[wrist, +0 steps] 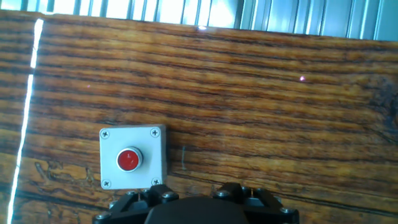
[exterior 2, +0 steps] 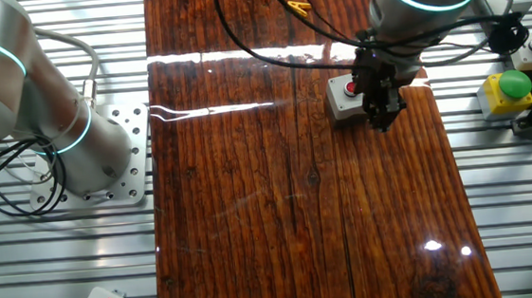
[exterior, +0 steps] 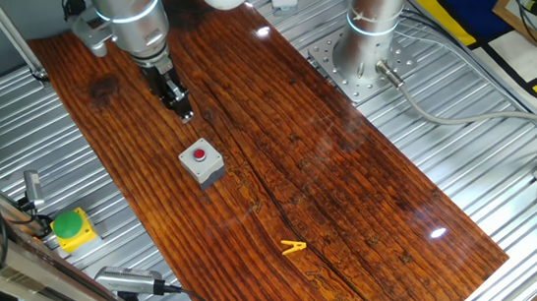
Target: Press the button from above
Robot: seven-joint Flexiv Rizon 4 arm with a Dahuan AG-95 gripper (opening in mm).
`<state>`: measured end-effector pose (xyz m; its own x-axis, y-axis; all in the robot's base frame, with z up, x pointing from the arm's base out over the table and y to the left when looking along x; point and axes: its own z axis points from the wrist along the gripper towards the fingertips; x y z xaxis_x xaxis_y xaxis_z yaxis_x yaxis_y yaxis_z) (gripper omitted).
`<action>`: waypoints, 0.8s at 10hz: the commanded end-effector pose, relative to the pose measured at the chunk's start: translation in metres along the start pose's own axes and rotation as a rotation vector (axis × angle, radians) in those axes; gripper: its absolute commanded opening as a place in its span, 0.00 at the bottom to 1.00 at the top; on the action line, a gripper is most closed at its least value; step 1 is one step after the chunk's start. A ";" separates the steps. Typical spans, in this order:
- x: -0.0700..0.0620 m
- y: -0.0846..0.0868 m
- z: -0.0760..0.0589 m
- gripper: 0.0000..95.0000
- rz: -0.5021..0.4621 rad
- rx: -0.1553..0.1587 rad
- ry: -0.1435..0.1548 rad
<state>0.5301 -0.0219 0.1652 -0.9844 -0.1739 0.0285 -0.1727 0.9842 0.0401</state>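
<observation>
The button [exterior: 199, 156] is a small round red push-button in a grey square box [exterior: 207, 169] on the wooden board. It also shows in the other fixed view [exterior 2: 350, 87] and in the hand view [wrist: 128, 160], lower left of centre. My gripper [exterior: 184, 111] hangs above the board, pointing down, a little beyond the box and apart from it. In the other fixed view the gripper [exterior 2: 384, 117] stands just beside the box's right side. The hand view shows the fingertips apart, so the gripper is open. Nothing is held.
A green round button in a yellow box [exterior: 70, 227] sits on the metal table left of the board, also in the other fixed view [exterior 2: 509, 90]. A yellow clip [exterior: 294, 248] lies on the board. A second arm's base [exterior: 363, 57] stands at the back right.
</observation>
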 end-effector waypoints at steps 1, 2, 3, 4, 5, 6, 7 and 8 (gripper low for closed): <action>-0.001 0.000 0.001 0.60 0.120 0.001 -0.052; -0.001 0.000 0.001 0.60 0.128 0.002 -0.062; -0.001 0.000 0.001 0.60 0.131 0.003 -0.065; -0.001 0.000 0.001 0.60 0.132 0.001 -0.064; -0.001 0.000 0.001 0.60 0.131 0.000 -0.063; -0.001 0.000 0.001 0.60 0.124 -0.008 -0.062; -0.001 0.000 0.001 0.60 0.113 -0.012 -0.060; -0.001 0.000 0.001 0.60 0.106 -0.012 -0.061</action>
<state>0.5313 -0.0229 0.1638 -0.9980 -0.0496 -0.0387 -0.0516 0.9973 0.0517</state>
